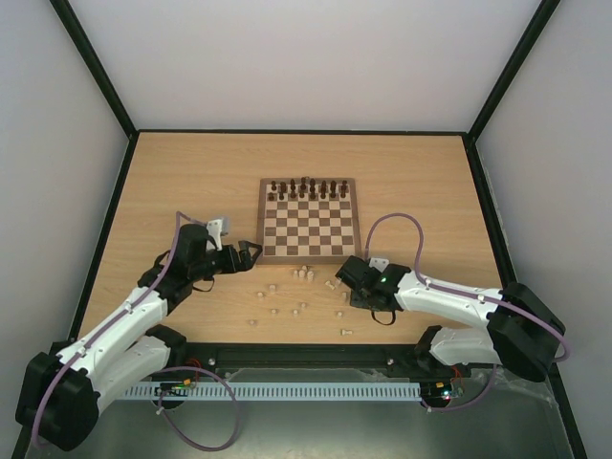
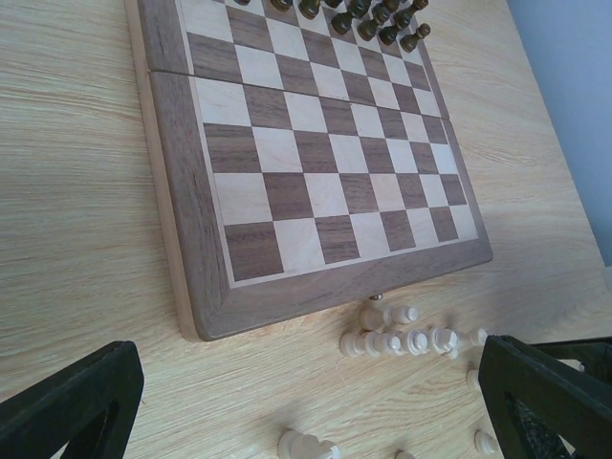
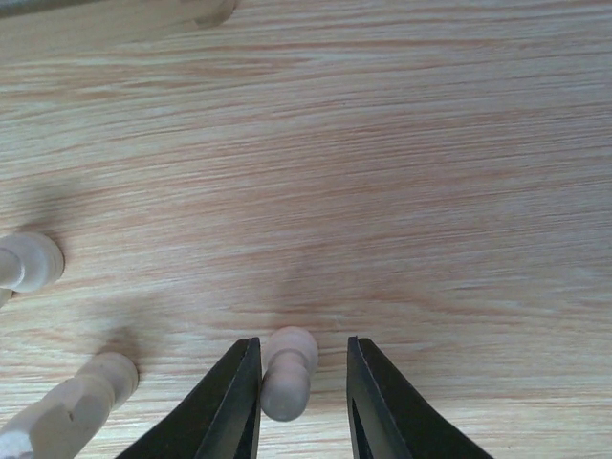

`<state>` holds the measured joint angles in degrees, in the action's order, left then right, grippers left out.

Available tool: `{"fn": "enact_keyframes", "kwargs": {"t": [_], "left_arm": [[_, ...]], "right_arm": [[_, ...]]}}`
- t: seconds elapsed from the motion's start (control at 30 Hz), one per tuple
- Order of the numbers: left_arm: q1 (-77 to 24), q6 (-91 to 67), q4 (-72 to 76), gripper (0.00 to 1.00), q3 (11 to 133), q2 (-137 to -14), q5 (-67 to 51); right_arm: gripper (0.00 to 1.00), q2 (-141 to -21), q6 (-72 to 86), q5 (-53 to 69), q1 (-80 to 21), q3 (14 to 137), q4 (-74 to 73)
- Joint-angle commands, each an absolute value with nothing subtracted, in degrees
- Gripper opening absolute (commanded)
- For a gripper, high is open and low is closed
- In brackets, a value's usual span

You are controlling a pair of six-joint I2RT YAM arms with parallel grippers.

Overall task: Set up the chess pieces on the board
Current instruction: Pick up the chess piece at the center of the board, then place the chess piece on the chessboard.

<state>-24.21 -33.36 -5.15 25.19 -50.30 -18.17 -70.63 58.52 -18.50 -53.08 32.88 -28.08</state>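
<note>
Wood-grain tabletop fills the overhead view, with the board lying square in the middle. Dark brown pieces already stand along its two far rows, while the near rows are bare. The chess pieces to be set up lie scattered on the tabletop just off the board's near edge. The left tool hangs by the board's near left corner. The right tool is down low among the scattered pieces at the near right corner.

From the left wrist, the left tool is spread wide and holds nothing. Its two dark fingers frame the board's border and a small cluster of pale pieces lying just beside it.

From the right wrist, the right tool is drawn in narrow around a single pale pawn that looks to be standing upright on the tabletop. The left-hand finger sits against the pawn or very nearly so, and a sliver of gap shows on the other side, so the pawn is straddled but not yet pinched. Two more pale pieces lie off to the left.

The step in hand appears to be the first pick. Next the pawn needs a firm pinch, then a clean lift clear of its neighbours. After that it must be carried to a square in the board's bare near rows and set upright.
</note>
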Motion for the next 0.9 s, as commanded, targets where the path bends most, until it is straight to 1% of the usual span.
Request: {"fn": "enact_keyframes", "kwargs": {"t": [0.0, 0.13, 0.33, 0.53, 0.7, 0.77, 0.87], "left_arm": [[-24.4, -32.7, -6.3, 0.99, 24.3, -49.2, -17.5], [-24.4, -32.7, -6.1, 0.99, 24.1, -49.1, -17.0], [-24.4, -32.3, -5.7, 0.99, 24.4, -49.6, -17.0], [-24.7, -32.0, -5.1, 0.99, 24.1, -48.7, -18.3], [-25.6, -32.3, -5.7, 0.99, 24.1, -48.5, -17.0], [-25.7, -32.9, -5.6, 0.99, 23.9, -48.7, -16.4], [-26.0, -34.2, -4.5, 0.99, 23.2, -48.9, -16.4]], "right_arm": [[0.24, -71.1, 60.1, -18.8, -53.8, 31.7, -29.6], [0.14, -70.4, 60.4, -20.0, -53.9, 32.0, -30.5], [0.07, -70.8, 59.5, -23.9, -53.8, 35.6, -32.5], [0.07, -71.1, 53.6, -27.1, -51.5, 43.8, -35.2], [0.07, -73.9, 43.4, -24.4, -43.2, 49.4, -32.5], [0.07, -76.9, 39.4, -21.6, -39.5, 51.7, -30.7], [0.07, -82.2, 35.0, -18.7, -36.8, 55.5, -29.0]]}}
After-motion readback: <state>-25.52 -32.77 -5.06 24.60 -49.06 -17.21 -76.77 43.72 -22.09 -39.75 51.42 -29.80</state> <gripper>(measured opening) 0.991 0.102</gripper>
